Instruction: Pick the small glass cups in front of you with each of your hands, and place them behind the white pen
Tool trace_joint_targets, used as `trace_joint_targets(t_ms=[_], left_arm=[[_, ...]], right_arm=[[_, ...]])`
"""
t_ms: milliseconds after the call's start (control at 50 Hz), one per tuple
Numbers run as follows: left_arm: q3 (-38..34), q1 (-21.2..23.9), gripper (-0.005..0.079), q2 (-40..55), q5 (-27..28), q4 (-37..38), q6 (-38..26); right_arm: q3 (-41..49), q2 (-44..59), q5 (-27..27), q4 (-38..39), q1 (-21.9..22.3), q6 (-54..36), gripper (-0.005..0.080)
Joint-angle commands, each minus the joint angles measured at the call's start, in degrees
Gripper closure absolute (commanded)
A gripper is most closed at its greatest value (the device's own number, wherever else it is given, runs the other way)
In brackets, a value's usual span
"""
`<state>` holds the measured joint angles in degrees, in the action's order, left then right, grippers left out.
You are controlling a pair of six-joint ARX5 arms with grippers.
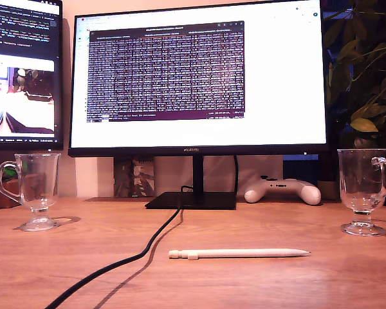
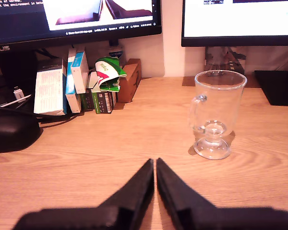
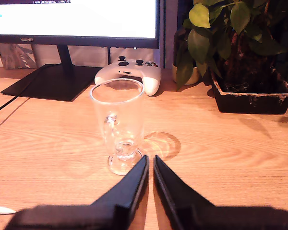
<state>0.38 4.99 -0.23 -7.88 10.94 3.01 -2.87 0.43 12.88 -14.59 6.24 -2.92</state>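
Two clear glass cups stand upright on the wooden desk. One cup (image 1: 35, 190) is at the exterior view's left, the other cup (image 1: 363, 190) at its right. The white pen (image 1: 238, 253) lies flat between them, nearer the camera. No arm shows in the exterior view. My first gripper (image 2: 155, 163) is shut and empty, a short way before the cup (image 2: 216, 115), which sits off to one side of its line. My second gripper (image 3: 150, 159) is shut and empty too, its tips close beside the foot of the other cup (image 3: 119, 122). One end of the pen (image 3: 0, 209) shows in the second wrist view.
A monitor stand (image 1: 192, 199) sits mid-desk with a black cable (image 1: 116, 264) running forward. A white game controller (image 1: 283, 190) and a potted plant (image 3: 249, 91) are behind the exterior view's right cup. Boxes (image 2: 77, 81) and a dark rounded object (image 2: 12, 132) lie near the other cup.
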Motion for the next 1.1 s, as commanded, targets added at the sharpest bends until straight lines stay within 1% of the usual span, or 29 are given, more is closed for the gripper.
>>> trace_joint_targets(t_ms=[0, 880, 940, 960, 1020, 1080], left_arm=[[-1.53, 0.04, 0.0761, -0.48, -0.09, 1.18, -0.02], [-1.53, 0.04, 0.0761, -0.48, 0.13, 1.03, 0.07], [-1.53, 0.04, 0.0761, -0.48, 1.70, 1.03, 1.01], [-1.53, 0.04, 0.0761, -0.48, 2.36, 1.01, 3.17], [-1.53, 0.04, 0.0761, -0.48, 4.94, 0.85, 6.12], [-1.55, 0.04, 0.0761, -0.48, 7.85, 0.68, 8.81]], right_arm=[[0.81, -0.33, 0.02, 0.57, -0.24, 0.07, 0.0765], [0.79, -0.33, 0.17, 0.83, -0.24, 0.63, 0.0765], [0.79, -0.33, 0.72, 0.61, -0.26, 2.01, 0.0765], [0.79, -0.33, 1.16, 0.63, -0.28, 3.17, 0.0765], [0.81, -0.33, 2.10, 0.85, -0.28, 5.73, 0.0765], [0.81, -0.33, 2.62, 1.31, -0.28, 10.88, 0.0765]])
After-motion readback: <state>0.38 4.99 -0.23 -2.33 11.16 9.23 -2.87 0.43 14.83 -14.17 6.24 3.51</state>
